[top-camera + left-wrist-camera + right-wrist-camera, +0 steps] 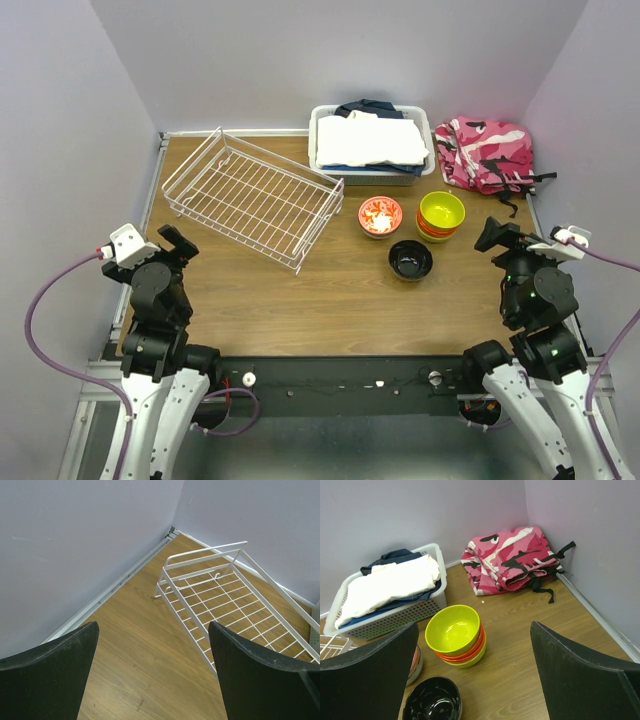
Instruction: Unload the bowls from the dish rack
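Bowls (441, 215) outside dish rack (250, 195), near right pincer (492, 236) (released) | left pincer (172, 240) released

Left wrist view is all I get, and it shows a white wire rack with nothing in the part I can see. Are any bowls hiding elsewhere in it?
Observer: No. From above, the whole dish rack is bare wire, and no bowl sits in it.
Operator: So where are they?
Observer: On the table to the rack's right. There is a stack of bowls with a lime-yellow one on top and orange beneath.
Operator: Only those?
Observer: Two more stand apart beside the stack: a red-patterned bowl and a dark bowl.
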Controlling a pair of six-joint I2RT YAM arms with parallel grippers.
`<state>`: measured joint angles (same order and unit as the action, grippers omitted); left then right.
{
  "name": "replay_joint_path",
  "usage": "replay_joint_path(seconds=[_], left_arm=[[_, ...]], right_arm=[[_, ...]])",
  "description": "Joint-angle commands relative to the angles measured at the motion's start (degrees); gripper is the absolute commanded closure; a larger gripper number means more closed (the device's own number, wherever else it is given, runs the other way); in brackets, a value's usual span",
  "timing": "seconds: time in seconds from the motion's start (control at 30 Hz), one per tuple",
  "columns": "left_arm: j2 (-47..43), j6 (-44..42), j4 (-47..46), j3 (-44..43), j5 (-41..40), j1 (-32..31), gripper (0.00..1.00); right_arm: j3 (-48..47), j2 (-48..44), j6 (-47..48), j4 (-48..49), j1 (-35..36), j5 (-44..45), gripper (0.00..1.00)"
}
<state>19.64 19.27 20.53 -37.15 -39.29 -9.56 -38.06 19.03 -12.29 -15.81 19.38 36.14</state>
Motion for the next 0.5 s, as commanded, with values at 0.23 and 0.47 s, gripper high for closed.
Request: replay_joint_path(seconds=[0.23,0.47], left_arm=[[0.0,2.6,-4.6,2.5,-1.1,-0.7,0.01],[0.2,2.5,-5.0,2.8,-0.8,-1.0,0.01]], right_arm=[[3.4,-0.6,-0.4,2.2,-0.1,1.5,0.00],[3.6,0.6,-0.9,2.5,-0.1,1.7,0.00]])
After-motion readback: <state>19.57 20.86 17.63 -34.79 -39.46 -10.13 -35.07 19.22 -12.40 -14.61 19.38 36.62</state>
